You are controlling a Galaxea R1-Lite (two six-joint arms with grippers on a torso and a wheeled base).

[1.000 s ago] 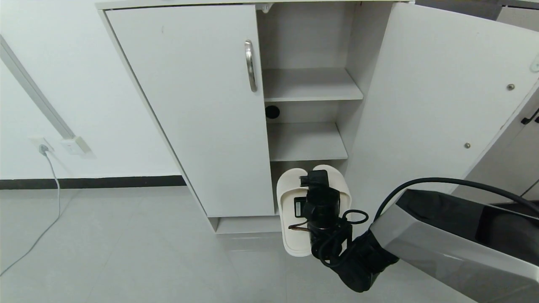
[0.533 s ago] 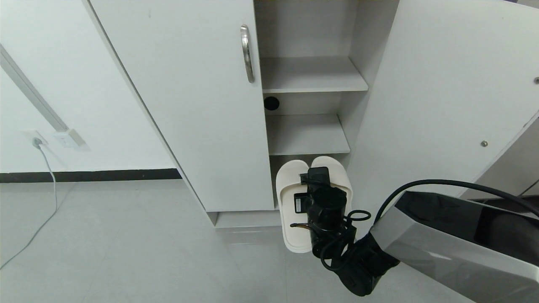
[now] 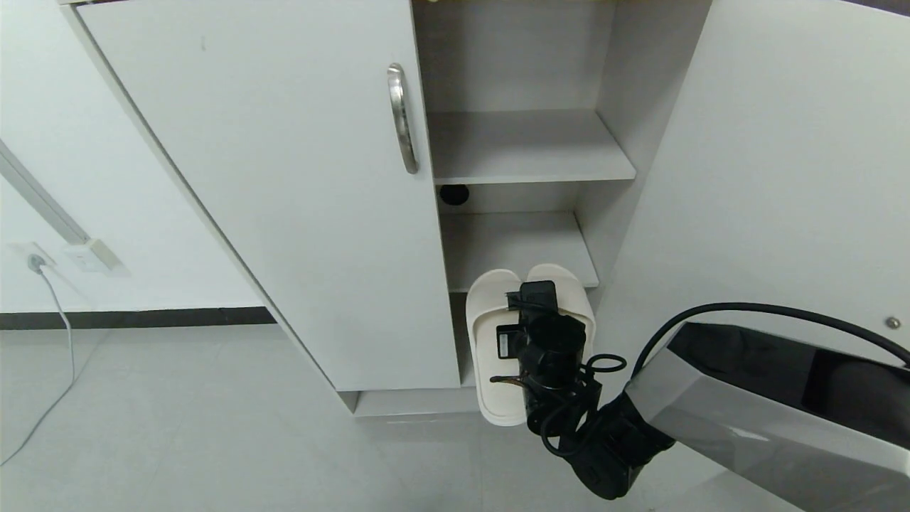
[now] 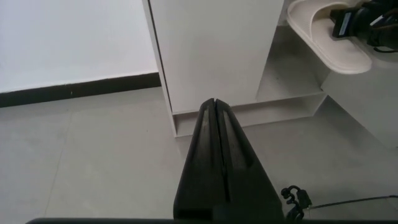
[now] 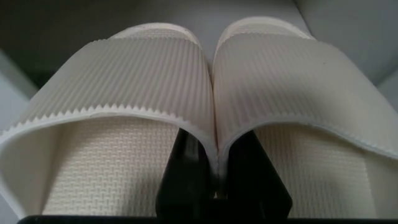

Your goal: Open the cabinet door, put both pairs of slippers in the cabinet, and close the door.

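My right gripper (image 3: pixel 538 302) is pinched shut on the touching strap edges of a cream pair of slippers (image 3: pixel 490 341), held before the cabinet's (image 3: pixel 526 146) lowest opening. They look light, soft and bendy; the straps seem the surest hold. My left gripper (image 4: pixel 214 118) is closed, empty.

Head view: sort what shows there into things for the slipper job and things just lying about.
For the job: slippers, clamped in the right gripper; open cabinet door; cabinet shelves.
Just about: wall socket; grey cord; wall duct; handle of the shut door.
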